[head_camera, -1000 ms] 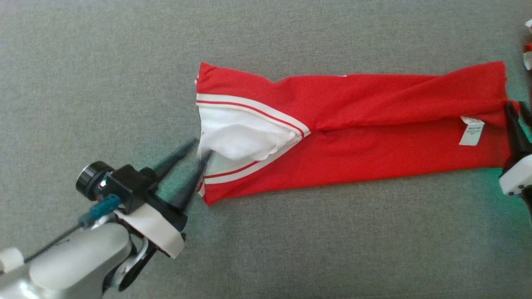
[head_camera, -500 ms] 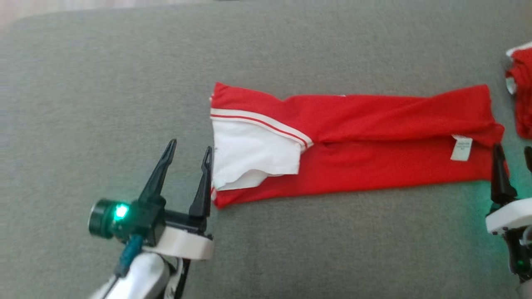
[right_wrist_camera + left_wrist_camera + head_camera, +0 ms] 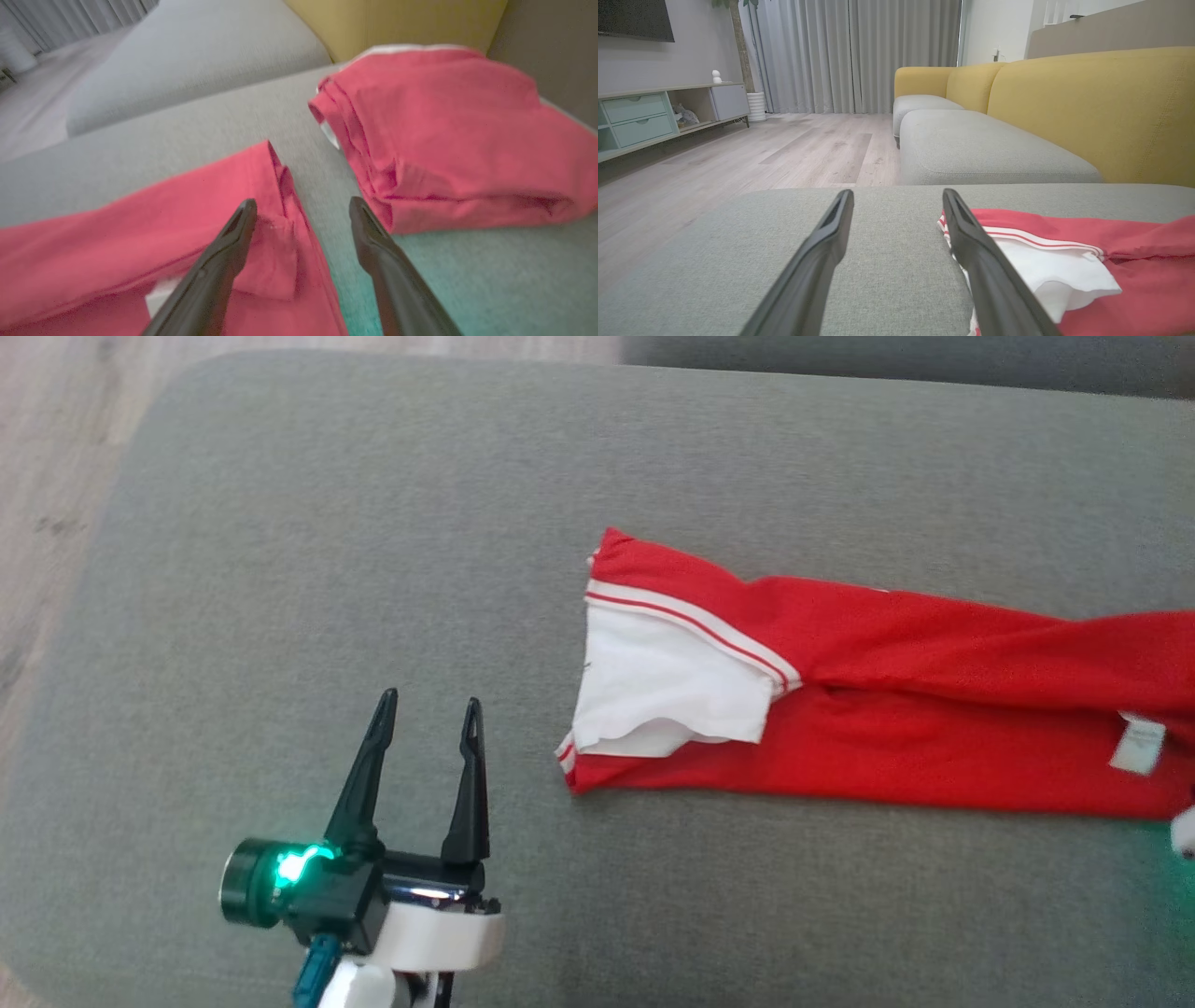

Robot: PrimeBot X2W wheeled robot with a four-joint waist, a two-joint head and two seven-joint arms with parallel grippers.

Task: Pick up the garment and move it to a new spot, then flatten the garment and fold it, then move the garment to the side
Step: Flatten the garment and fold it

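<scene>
On the grey cushion (image 3: 373,523) the red garment (image 3: 887,709) lay stretched in a long strip, its striped end towards the robot's left and its other end running out at the right edge of the head view. The left gripper (image 3: 430,700) stood near the striped end but apart from it, its two fingers fully spread and holding nothing. The right gripper (image 3: 302,201) was likewise spread and empty, one finger above the cloth at the garment's other end and the other above bare cushion; whether either touched the surface could not be told. Two hazards were judged likely from this state. First, a white lining (image 3: 663,691) was turned out over the striped end, and a ridge ran lengthwise along the middle, so a fold made before smoothing would probably trap both and give an uneven packet. Second, a second red pile (image 3: 444,140) sat just beside the right gripper's fingers; a wide or drifting closure there could catch that neighbour instead of, or together with, the garment, and a shallow pinch on the soft cushion might lift only the top layer. A white care label (image 3: 1137,747) lay on the cloth near the right end; its print was too small to read, and no brand mark was legible.
</scene>
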